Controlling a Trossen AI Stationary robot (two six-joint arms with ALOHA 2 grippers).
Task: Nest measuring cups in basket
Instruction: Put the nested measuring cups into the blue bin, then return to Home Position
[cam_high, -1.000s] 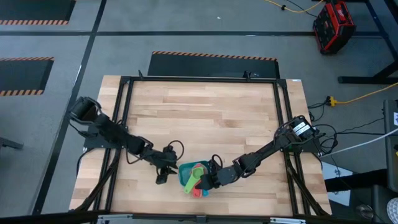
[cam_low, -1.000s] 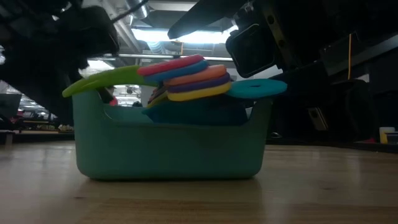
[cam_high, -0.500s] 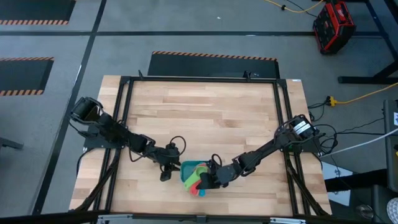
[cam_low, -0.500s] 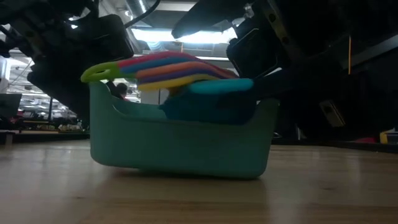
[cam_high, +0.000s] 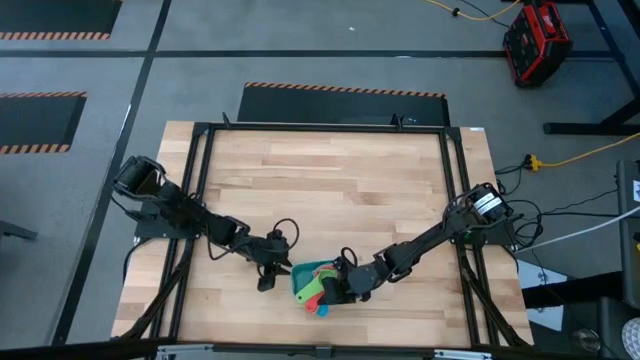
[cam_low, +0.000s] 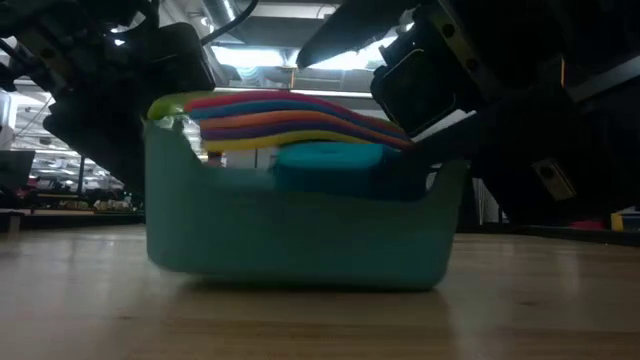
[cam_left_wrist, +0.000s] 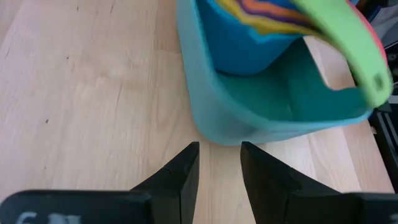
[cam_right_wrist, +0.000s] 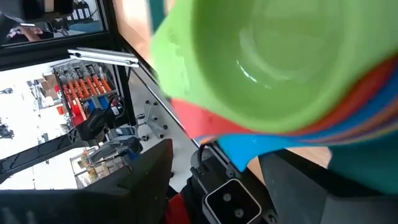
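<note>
The teal basket (cam_high: 298, 270) (cam_low: 300, 235) stands on its base near the table's near edge. The measuring cups (cam_high: 315, 292) (cam_low: 290, 115) sit nested in it. The green cup (cam_right_wrist: 273, 56) is on top, the light blue one (cam_low: 330, 160) is lowest, and the handles fan out over the basket's left wall. My right gripper (cam_high: 335, 290) (cam_right_wrist: 217, 155) is at the basket's right end, part open by the stack. My left gripper (cam_high: 270, 278) (cam_left_wrist: 219, 155) is just left of the basket wall (cam_left_wrist: 249, 118), fingers a narrow gap apart; whether they touch it I cannot tell. My right gripper is beside the nested cups with nothing between its fingers, coming from the table's right and slanting down. The cups themselves hide any contact. The stack sits inside the basket with its handles roughly level.
A black metal frame (cam_high: 200, 200) runs along the table's left, right and far sides. Bare wood (cam_high: 320, 190) stretches from the basket to the far edge. The near edge is close behind the basket. Room clutter shows beyond the table in the low view.
The cup stack shifted in the basket, and its raised handles came down to level. The basket slid a little toward the table's right, tipped up briefly at its left end, and stands flat now. My left gripper moved right, up to the basket's left wall.
</note>
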